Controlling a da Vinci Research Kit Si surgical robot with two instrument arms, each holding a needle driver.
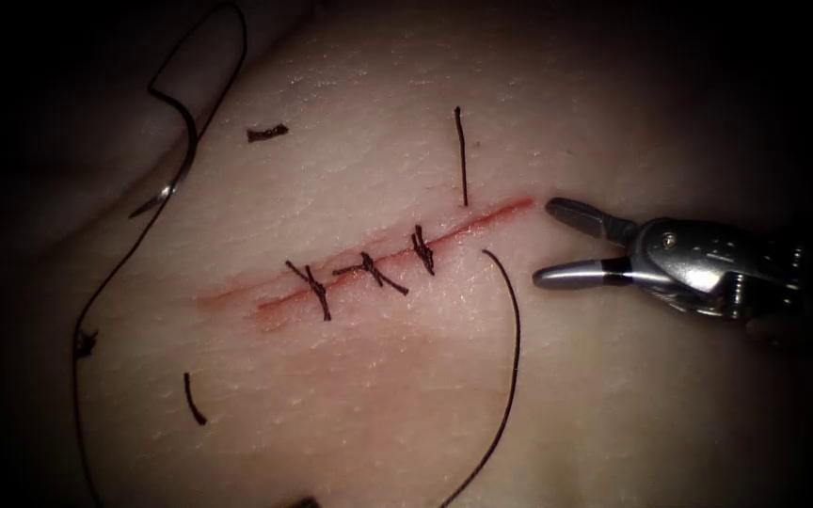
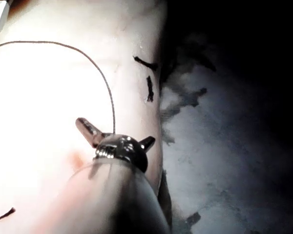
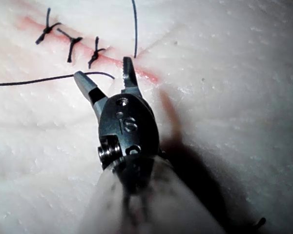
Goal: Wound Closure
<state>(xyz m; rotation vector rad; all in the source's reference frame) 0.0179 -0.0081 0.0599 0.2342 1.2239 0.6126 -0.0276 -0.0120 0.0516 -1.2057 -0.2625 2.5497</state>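
The cut (image 1: 369, 263) runs slantwise across the tissue (image 1: 406, 395), with three knotted stitches (image 1: 374, 271) on it. My right tool (image 1: 546, 242) is at the cut's right end, jaws open and holding nothing. In the right wrist view, a long thread (image 3: 49, 78) goes into the skin between the right tool's (image 3: 103, 68) jaws. The curved needle (image 1: 176, 179) lies loose on the tissue far left of the cut, not in the tissue, with its thread (image 1: 75, 376) trailing. My left tool (image 2: 117, 134) is open, and a thread (image 2: 105, 83) runs up to its jaws.
A long thread (image 1: 512, 376) curves from just right of the cut down out of view. A straight thread tail (image 1: 462, 155) stands above the cut's right part. Short cut ends (image 1: 265, 133) (image 1: 194, 400) lie left of the cut. The tissue drops off at an edge (image 2: 158, 122).
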